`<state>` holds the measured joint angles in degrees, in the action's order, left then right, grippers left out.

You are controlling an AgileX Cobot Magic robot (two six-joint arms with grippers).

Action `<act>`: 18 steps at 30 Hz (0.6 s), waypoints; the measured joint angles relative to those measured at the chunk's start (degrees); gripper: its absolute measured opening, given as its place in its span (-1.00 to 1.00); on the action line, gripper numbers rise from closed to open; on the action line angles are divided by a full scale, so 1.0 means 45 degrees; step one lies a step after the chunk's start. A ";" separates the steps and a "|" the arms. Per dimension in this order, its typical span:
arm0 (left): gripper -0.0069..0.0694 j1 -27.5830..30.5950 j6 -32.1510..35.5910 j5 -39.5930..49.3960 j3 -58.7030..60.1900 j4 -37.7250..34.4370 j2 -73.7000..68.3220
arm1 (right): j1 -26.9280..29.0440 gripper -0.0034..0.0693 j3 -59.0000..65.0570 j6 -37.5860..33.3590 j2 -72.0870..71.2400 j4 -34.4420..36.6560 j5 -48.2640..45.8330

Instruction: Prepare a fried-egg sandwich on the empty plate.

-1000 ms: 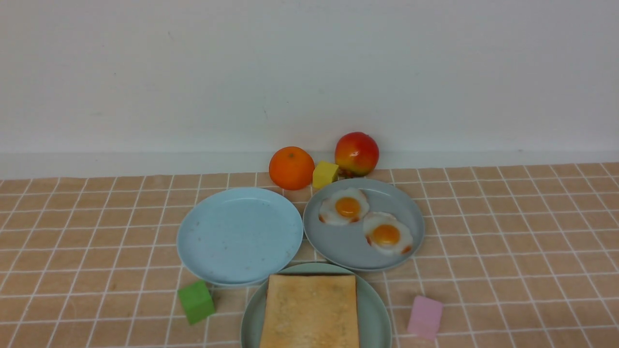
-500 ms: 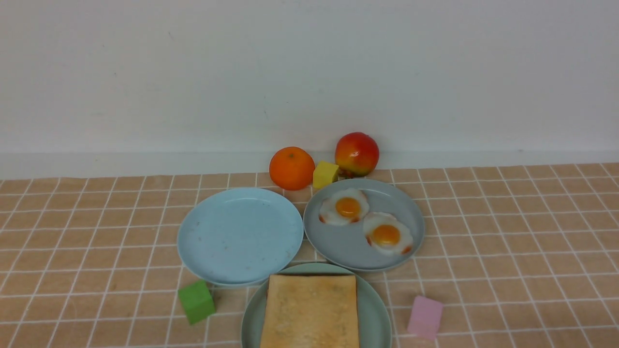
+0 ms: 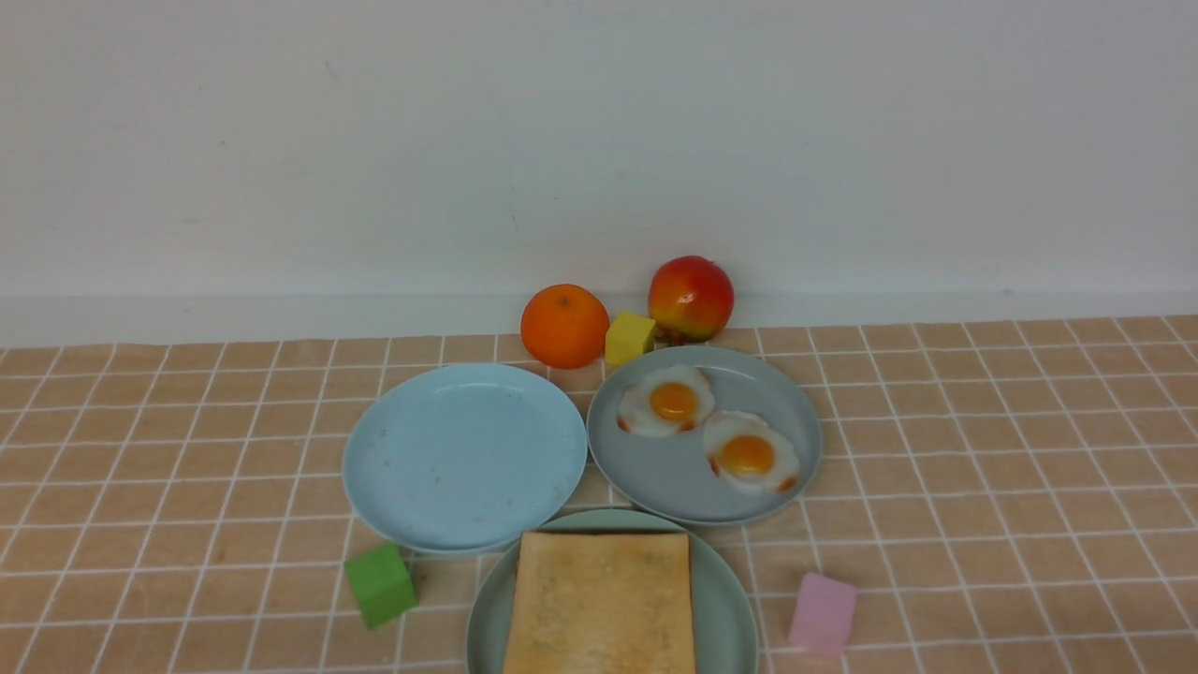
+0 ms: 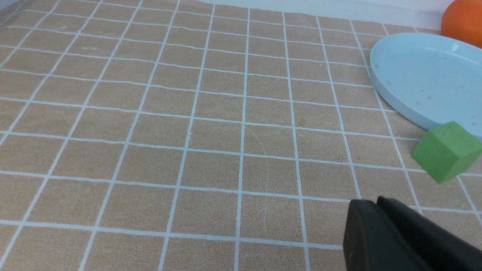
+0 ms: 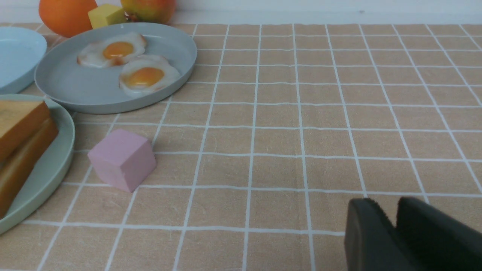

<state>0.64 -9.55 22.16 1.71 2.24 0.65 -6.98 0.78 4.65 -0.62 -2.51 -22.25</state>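
The sandwich (image 3: 601,599) lay on the pale green plate (image 3: 725,613), apart from both claws; the left claw (image 4: 371,201) stood nearly closed, the right claw (image 5: 382,205) slightly parted, each grasping nothing over the table (image 3: 983,487).

The sandwich (image 3: 604,604), two golden-brown toast slices with darker crusts, lies stacked flat on the round, pale mint-green plate (image 3: 728,613). The plate sits at the near centre.

Hard to say which sort of room: only a desk (image 3: 983,449) with a brown grid-patterned top against a plain pale wall (image 3: 599,150) shows.
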 joint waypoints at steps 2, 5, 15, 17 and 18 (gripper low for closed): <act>-0.72 0.0000 0.0000 0.0000 0.0000 0.0000 0.0000 | 0.0000 -0.51 0.0000 0.0000 0.0000 0.0000 0.0000; -0.72 0.0000 0.0000 0.0000 0.0000 0.0000 0.0000 | 0.0000 -0.49 0.0000 0.0000 0.0000 0.0000 0.0000; -0.70 0.0000 0.0000 0.0000 0.0000 0.0000 0.0000 | 0.0000 -0.45 0.0000 0.0000 0.0000 0.0000 0.0000; -0.69 0.0000 0.0000 0.0000 0.0000 0.0000 0.0000 | 0.0000 -0.44 0.0000 0.0000 0.0000 0.0000 0.0000; -0.69 0.0000 0.0000 0.0000 0.0000 0.0000 0.0000 | 0.0000 -0.44 0.0000 0.0000 0.0000 0.0000 0.0000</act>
<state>0.64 -9.55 22.16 1.71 2.24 0.65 -6.98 0.78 4.65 -0.62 -2.51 -22.25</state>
